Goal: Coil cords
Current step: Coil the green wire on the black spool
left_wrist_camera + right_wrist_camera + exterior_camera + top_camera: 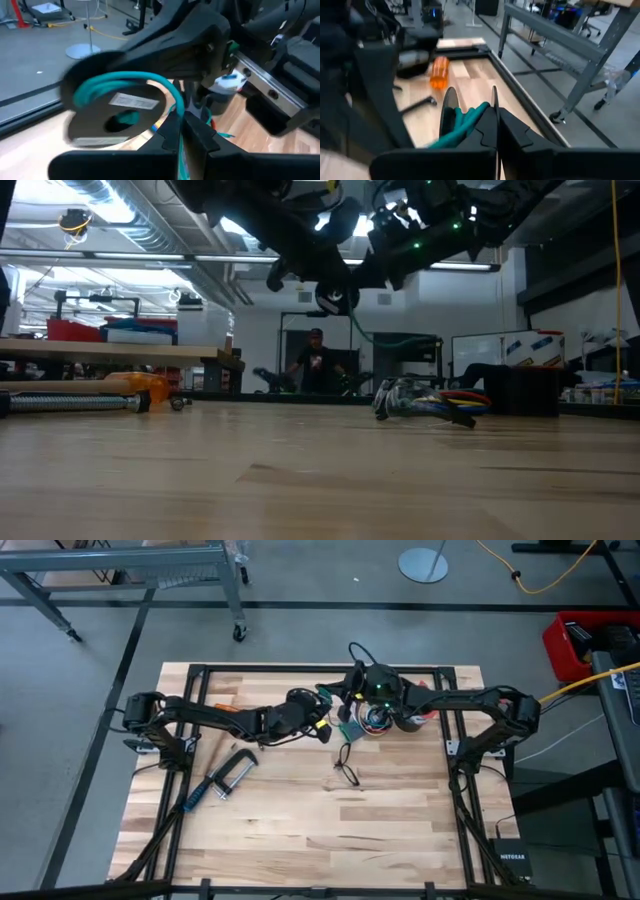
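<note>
A black spool (pixel 100 127) with a white label carries a teal cord (pixel 115 82) wound between its two flanges. It hangs in the air over the table's far middle, between both arms. My right gripper (pixel 497 131) is shut at the spool's rim. My left gripper (pixel 182 131) is shut on the cord where it leaves the spool. In the high view, my left gripper (pixel 328 727) and my right gripper (pixel 352 708) meet tip to tip. The low view shows the spool (pixel 335 298) high above the wood, the cord (pixel 362 328) trailing down from it. My left gripper pinches the teal cord's free run (pixel 176 106) between its two fingers, just off the spool's rim. The cord arcs from the winding down into the fingers, clear of the table. My right gripper seems to pinch the rim of one spool flange (pixel 494 102) between its fingers, coming nearly level from the table's right. The spool stands on edge, lifted clear.
A bundle of multicoloured wires (pixel 375 721) lies under the grippers, with a white-capped container (pixel 420 721) beside it. Small black wire loops (pixel 346 766) lie toward the middle. A metal clamp (pixel 222 778) with a blue handle (pixel 140 388) lies at the left. A black frame (pixel 200 670) borders the table.
</note>
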`<state>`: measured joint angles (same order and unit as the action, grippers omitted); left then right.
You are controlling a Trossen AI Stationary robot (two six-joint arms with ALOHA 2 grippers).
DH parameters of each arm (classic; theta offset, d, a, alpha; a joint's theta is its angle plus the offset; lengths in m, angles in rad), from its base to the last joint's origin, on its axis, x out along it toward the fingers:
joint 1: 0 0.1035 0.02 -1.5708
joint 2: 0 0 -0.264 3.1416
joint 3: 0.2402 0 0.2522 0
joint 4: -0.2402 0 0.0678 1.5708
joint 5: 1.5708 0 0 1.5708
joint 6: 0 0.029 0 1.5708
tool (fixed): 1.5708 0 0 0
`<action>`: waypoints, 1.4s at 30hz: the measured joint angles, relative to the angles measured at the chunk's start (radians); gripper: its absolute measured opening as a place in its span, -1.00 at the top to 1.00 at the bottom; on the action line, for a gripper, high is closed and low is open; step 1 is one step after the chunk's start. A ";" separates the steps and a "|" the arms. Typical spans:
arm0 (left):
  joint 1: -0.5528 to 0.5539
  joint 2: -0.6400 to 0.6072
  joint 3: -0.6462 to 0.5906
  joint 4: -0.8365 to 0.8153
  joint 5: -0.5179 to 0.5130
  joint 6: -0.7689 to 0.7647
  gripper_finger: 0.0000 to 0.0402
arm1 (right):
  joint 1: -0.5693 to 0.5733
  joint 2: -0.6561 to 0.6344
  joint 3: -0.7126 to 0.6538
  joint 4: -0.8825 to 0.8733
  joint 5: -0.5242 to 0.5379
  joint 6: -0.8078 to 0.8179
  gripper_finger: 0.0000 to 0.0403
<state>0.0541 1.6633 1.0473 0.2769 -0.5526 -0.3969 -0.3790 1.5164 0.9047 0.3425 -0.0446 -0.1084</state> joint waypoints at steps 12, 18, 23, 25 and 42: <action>-0.008 0.093 0.000 0.066 0.011 -0.048 0.99 | 0.000 0.070 0.001 0.127 -0.001 0.087 0.99; -0.026 0.113 0.001 0.005 -0.071 0.021 1.00 | -0.020 0.072 0.028 0.115 -0.021 0.091 0.99; -0.046 0.113 0.002 -0.060 -0.183 0.125 1.00 | -0.041 0.072 0.046 0.113 -0.086 0.106 0.99; -0.053 0.113 0.002 -0.081 -0.229 0.152 1.00 | -0.042 0.072 0.049 0.117 -0.098 0.106 0.99; -0.057 0.115 -0.001 -0.118 -0.361 0.085 0.83 | -0.042 0.070 0.053 0.137 -0.149 0.105 0.99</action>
<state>-0.0032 1.7780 1.0462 0.1589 -0.9135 -0.3114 -0.4213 1.5863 0.9578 0.4799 -0.1936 -0.0032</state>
